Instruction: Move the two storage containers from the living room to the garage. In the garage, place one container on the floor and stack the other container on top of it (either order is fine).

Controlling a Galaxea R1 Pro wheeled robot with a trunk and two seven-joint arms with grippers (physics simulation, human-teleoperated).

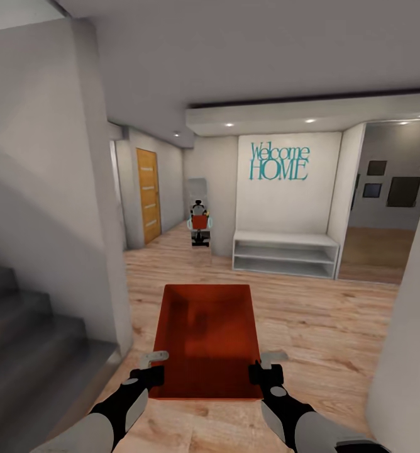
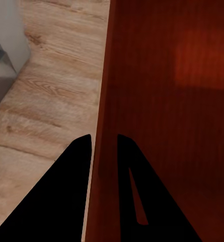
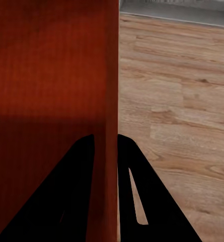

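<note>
Container: one orange-red storage container [image 1: 208, 336], open top, no lid, held level in front of the robot above the wood-plank floor [image 1: 317, 321], long axis pointing away.
Left gripper [image 1: 148, 375]: jaws clenched on the container's left wall near the closest corner; one finger [image 2: 71, 181] outside the wall, the other inside.
Right gripper [image 1: 262, 372]: jaws pinch the right wall the same way, wall sandwiched between both fingers [image 3: 76, 176].
Arms: both forearms reach forward, low, roughly symmetric, wrists at the container's near end.
Surroundings: grey stairs [image 1: 27, 333] at left, white shelf unit [image 1: 285, 253] under a "Welcome HOME" sign [image 1: 279, 162], orange door [image 1: 148, 195] down the hallway.
</note>
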